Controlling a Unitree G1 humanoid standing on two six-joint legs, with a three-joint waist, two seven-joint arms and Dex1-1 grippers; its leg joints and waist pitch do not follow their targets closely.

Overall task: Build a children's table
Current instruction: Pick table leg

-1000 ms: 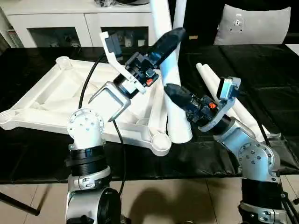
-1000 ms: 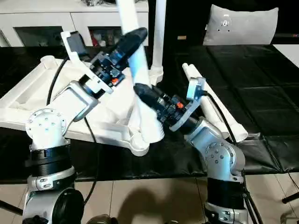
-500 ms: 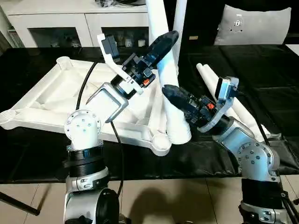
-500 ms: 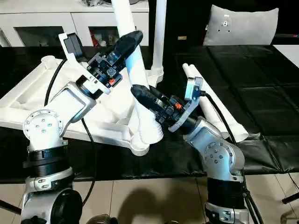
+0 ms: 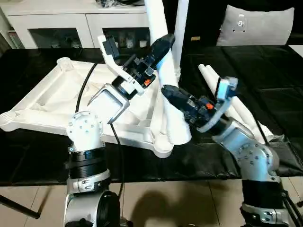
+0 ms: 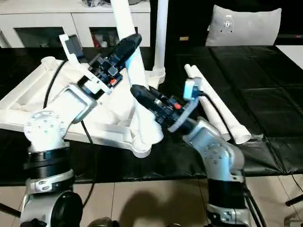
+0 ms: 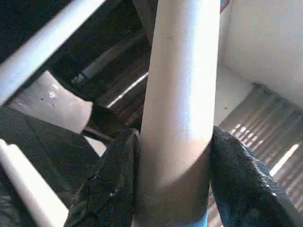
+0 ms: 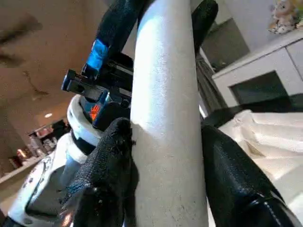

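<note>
We had our left gripper (image 5: pixel 160 43) clamped around the upper part of a white table leg (image 5: pixel 163 71), one black finger (image 7: pixel 111 184) pressed to each side of the tube. Lower on the same leg, near the centre of the frame, our right gripper (image 5: pixel 171 94) held it too, its fingers (image 8: pixel 106 165) snug against both sides. The leg stood tilted, its top leaning toward the upper centre of the frame and its wide foot (image 5: pixel 179 135) hanging just beside a round corner socket (image 5: pixel 163 143) of the tabletop; we could not tell whether the two touched.

The white tabletop (image 5: pixel 52 101) lay upside down on the black-covered table (image 5: pixel 265 75), spreading from the centre to the left edge of the frame, its ribs facing up. A second leg (image 6: pixel 161 33) stood upright in the far corner socket, at the upper centre. Two more legs (image 6: pixel 215 109) lay side by side on the black cover, right of centre.

Along the top left ran a white cabinet (image 5: pixel 57 21) with glass doors, and at the upper right sat a grey cushion (image 5: pixel 258 23)
</note>
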